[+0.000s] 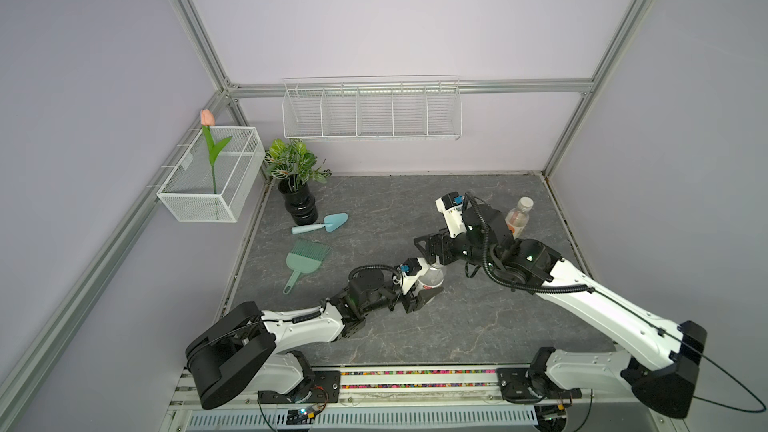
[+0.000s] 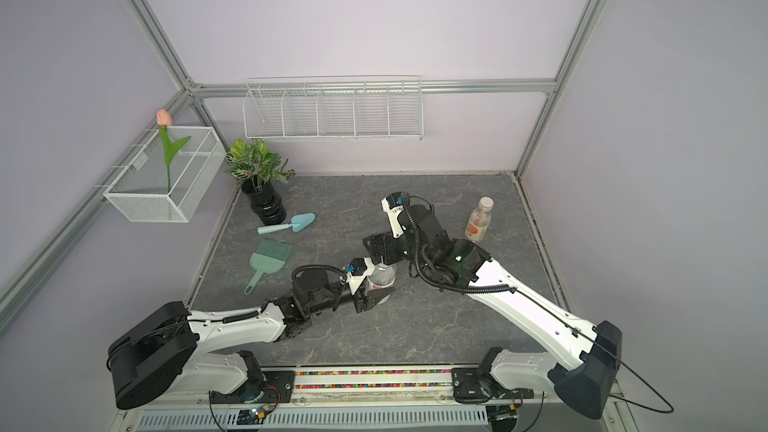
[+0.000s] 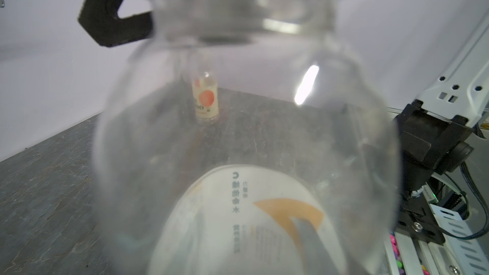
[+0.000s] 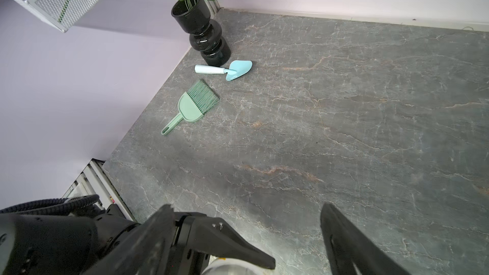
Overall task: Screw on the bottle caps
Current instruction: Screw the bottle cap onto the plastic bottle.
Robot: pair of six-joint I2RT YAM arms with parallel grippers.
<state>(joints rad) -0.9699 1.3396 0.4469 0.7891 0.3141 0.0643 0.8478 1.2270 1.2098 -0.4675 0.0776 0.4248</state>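
**Q:** What does the left gripper hold?

**A:** My left gripper (image 1: 429, 284) is clamped on the clear bottle (image 1: 433, 277) with the white printed label, gripping it by the body. The bottle is roughly upright near the middle of the grey table (image 1: 457, 326). I cannot tell whether its base touches the surface. In the left wrist view it fills the frame, with the label low and the shoulders and neck above.

**Q:** And the right gripper?

**A:** My right gripper (image 4: 246, 207) is spread wide and grasps nothing. It hangs just above that bottle's top, with its fingers (image 4: 344, 239) standing apart on either side. In the right wrist view a pale round top shows at the frame's edge between them. I cannot tell whether it is a cap or the bare neck.

**Q:** Where is the second bottle?

**A:** The orange-marked bottle (image 1: 517, 220) stands upright toward the table's far right corner, apart from both grippers. It has a white cap (image 1: 525, 202) on its neck.
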